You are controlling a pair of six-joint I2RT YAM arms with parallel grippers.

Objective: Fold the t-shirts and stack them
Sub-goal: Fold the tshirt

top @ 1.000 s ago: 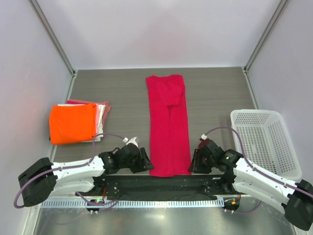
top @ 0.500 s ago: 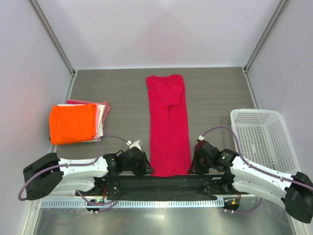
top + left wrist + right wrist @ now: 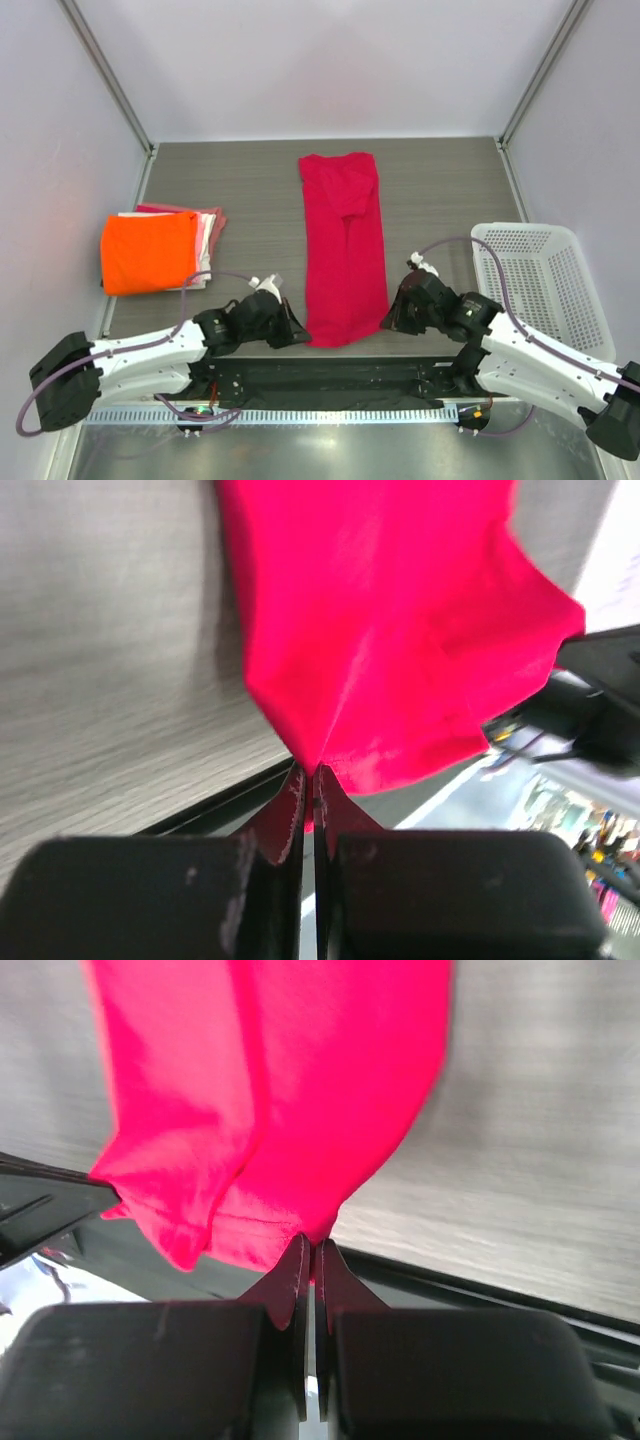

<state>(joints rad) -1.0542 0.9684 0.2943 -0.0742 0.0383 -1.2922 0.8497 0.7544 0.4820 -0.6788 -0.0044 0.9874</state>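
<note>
crimson t-shirt (image 3: pixel 345 250): long narrow folded strip, centre of worktop (image 3: pixel 250 190), near hem corners pinched up
orange t-shirt (image 3: pixel 148 252): folded flat, left side, tops stack
pale pink t-shirt (image 3: pixel 210 226): folded under orange, edges showing

Probably a robotics lab: white-panelled cell (image 3: pixel 330 60), metal frame posts (image 3: pixel 108 75).

Left arm (image 3: pixel 150 352) stretched low along the near edge, forearm angled inward, left gripper (image 3: pixel 298 336) with fingers pressed together on the near left corner of the crimson t-shirt (image 3: pixel 345 250), right arm (image 3: pixel 540 350) mirrored, right gripper (image 3: pixel 390 322) likewise pinching the near right corner.
</note>
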